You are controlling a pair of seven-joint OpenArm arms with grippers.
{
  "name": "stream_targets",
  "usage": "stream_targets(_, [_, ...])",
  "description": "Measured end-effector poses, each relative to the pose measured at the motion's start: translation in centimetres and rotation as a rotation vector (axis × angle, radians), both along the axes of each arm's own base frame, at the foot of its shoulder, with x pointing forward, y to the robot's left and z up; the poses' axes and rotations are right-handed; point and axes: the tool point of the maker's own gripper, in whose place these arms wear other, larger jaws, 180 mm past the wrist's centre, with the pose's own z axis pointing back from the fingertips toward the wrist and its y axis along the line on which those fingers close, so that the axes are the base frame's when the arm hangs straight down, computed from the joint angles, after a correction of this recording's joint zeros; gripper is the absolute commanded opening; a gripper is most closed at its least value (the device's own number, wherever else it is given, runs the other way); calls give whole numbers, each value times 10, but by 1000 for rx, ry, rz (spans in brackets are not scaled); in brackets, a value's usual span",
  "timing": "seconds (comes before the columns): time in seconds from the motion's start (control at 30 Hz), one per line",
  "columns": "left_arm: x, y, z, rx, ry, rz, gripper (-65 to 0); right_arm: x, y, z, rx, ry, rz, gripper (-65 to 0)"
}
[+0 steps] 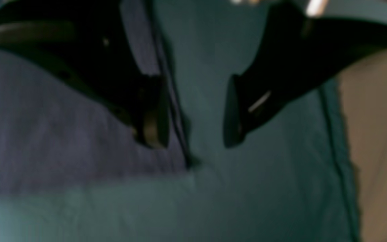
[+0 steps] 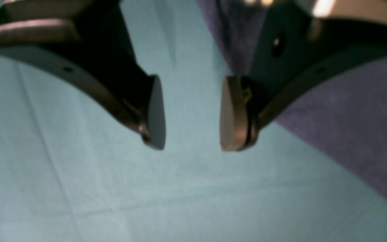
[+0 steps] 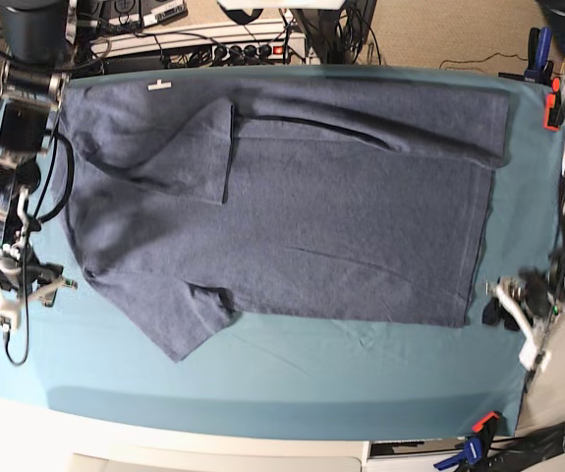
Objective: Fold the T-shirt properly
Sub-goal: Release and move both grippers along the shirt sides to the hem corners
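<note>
Base view — power strip [image 3: 213, 47] behind T-shirt [image 3: 311, 206]

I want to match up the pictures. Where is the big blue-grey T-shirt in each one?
Left wrist: the heathered slate-blue cotton T-shirt fills the left side, its corner just below the open left gripper.
Right wrist: it lies at the upper right, behind the open right gripper.
Base: it spreads across the middle.
Shared landmark: the teal table cloth under the shirt.

T-shirt [image 3: 302, 206] spread flat on teal cloth [image 3: 292, 369], 2 arms at L/R edges
</note>
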Motion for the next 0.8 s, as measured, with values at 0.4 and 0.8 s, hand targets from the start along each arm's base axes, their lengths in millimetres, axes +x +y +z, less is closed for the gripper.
stream_targets(0.4, [28, -3, -42, -221, 194, 208, -361, 26, 67, -27, -100, 89, 173, -375])
stream_targets(0.8, [6, 1, -73, -188, 259, 230, -361, 35, 111, -45, -301, 134, 274, -375])
